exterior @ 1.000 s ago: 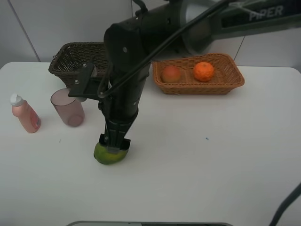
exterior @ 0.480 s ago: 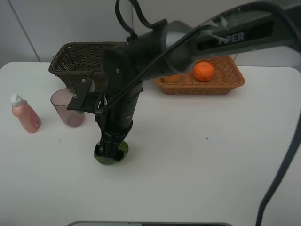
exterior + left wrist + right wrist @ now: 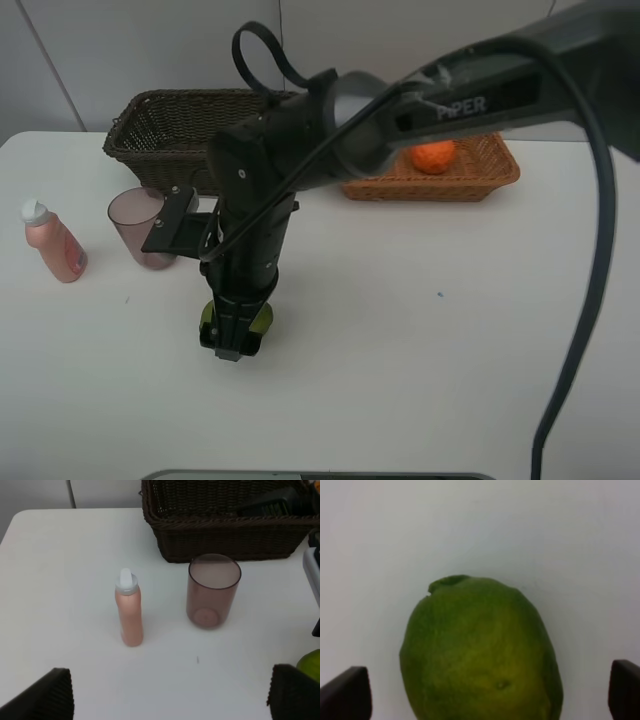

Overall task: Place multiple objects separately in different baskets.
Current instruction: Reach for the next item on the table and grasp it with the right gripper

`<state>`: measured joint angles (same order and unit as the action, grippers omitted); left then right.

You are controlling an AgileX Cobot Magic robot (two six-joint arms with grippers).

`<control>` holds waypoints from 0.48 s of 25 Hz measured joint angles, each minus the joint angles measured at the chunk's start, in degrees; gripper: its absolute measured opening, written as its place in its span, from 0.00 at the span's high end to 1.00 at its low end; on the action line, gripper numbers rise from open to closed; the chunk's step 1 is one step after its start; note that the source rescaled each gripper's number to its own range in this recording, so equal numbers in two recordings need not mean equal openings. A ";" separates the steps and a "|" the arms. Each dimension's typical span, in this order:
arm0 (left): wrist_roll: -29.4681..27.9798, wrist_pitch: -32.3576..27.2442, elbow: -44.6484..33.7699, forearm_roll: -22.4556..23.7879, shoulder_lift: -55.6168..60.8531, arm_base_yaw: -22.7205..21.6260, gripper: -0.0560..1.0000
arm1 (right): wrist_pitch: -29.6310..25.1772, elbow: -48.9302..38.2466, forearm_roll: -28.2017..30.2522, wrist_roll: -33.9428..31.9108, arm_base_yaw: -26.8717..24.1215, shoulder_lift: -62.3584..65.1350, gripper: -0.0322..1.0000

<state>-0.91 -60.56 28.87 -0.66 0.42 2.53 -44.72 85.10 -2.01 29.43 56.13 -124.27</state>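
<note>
Sinking lower than one second ago, straddling the green fruit (image 3: 263, 318) with the right gripper (image 3: 232, 342).

Exterior high: reaching across the middle; keeping fingers spread wide, pinching nothing; fruit sitting on the table (image 3: 450, 380) directly under the hand, showing on both sides of it.

Left wrist: hovering the left gripper (image 3: 170, 695) spread and empty, facing the pink bottle (image 3: 129, 612) and mauve cup (image 3: 212, 592), fruit edge lying just beside one fingertip.

Right wrist: centring the fruit (image 3: 480, 650) between both fingertips, long axis running across the closing line. Judging the right hand better placed for the grasp.
</note>
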 joint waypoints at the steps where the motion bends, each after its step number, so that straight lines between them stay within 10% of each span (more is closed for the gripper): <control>1: 0.00 0.00 0.00 0.00 0.00 0.00 0.01 | 0.05 0.00 0.00 0.00 0.00 -0.21 0.00; 12: 0.00 0.00 0.00 0.00 0.00 0.00 0.01 | 1.56 0.00 -1.50 0.00 0.00 -1.13 0.00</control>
<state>-0.91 -60.56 28.87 -0.66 0.42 2.53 -43.15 85.10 -3.51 29.43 56.13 -125.41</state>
